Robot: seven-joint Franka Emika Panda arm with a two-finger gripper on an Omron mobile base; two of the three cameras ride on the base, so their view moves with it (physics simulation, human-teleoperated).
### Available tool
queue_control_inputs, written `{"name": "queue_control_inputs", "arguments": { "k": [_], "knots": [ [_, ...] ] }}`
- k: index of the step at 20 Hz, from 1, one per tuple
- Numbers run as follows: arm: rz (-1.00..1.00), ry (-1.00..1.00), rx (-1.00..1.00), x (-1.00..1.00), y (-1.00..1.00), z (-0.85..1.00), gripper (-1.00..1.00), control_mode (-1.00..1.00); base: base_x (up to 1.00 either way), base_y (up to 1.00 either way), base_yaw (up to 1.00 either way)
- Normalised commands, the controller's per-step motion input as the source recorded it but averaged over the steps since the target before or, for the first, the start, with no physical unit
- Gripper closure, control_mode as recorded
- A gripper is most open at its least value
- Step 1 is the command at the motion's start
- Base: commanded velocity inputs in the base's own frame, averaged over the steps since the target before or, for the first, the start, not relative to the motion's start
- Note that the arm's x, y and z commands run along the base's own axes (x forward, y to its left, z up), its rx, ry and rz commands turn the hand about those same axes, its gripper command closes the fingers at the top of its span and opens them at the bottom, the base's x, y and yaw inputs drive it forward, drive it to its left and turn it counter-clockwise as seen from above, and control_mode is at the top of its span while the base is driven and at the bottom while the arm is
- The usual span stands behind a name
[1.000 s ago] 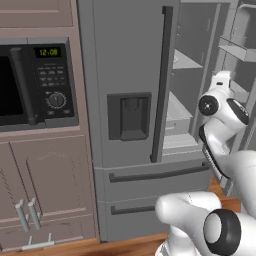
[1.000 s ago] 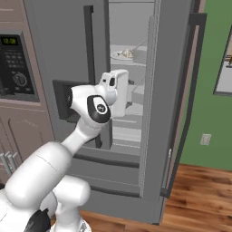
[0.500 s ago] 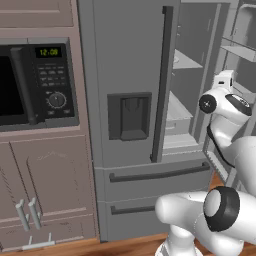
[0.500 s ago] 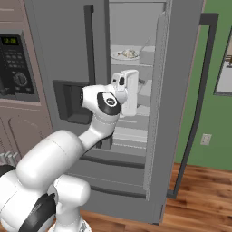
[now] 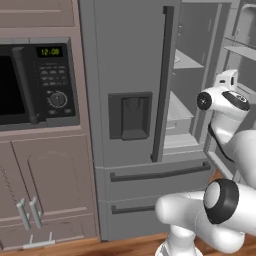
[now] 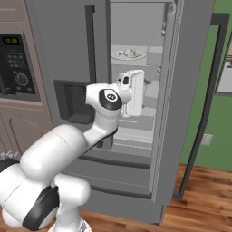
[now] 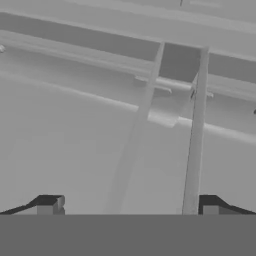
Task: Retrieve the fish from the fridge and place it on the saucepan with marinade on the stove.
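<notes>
Right base view frames a kitchen wall with the fridge [image 6: 136, 90] at its centre: a tall grey unit whose left door is closed and whose right door is swung wide open, so that the pale grey interior is exposed. A green wall [image 6: 213, 136] is seen to the right of the open door, and a wooden floor [image 6: 199, 199] runs along the bottom right. In the left base view, brown cabinets [image 5: 45, 190] are set to the left of the fridge, with a black-fronted microwave [image 5: 35, 82] built in above them. The closed left door carries a dark dispenser recess [image 5: 130, 116] and a long vertical handle [image 5: 162, 85]; two drawers [image 5: 155, 190] are stacked below the doors.

Inside the open compartment, pale shelves [image 6: 136, 131] are stacked one above another. On an upper shelf, far inside, a white round plate [image 6: 129, 55] is seen, and the fish [image 6: 130, 53] is seen lying on it as a small pale grey-beige lump, well above the hand. The lower shelves appear bare as far as can be made out.

The white arm is raised from the base into the fridge opening, with its hand level with the middle shelves. In the hand view, grey shelf surfaces and ribs are faced at close range, and the gripper [image 7: 128, 206] is shown with its two dark tips set wide apart and nothing between them.
</notes>
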Motion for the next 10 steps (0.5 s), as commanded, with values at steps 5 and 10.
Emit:
{"name": "queue_control_inputs", "arguments": {
  "k": [5,10],
  "knots": [
    [-0.08,0.0,0.0,-0.04,-1.0,-0.1,-1.0,-1.0,0.0,0.0,0.0],
    [0.0,-0.09,0.01,-0.35,-0.18,0.0,-1.0,-1.0,0.0,0.0,0.0]
  ]
}}
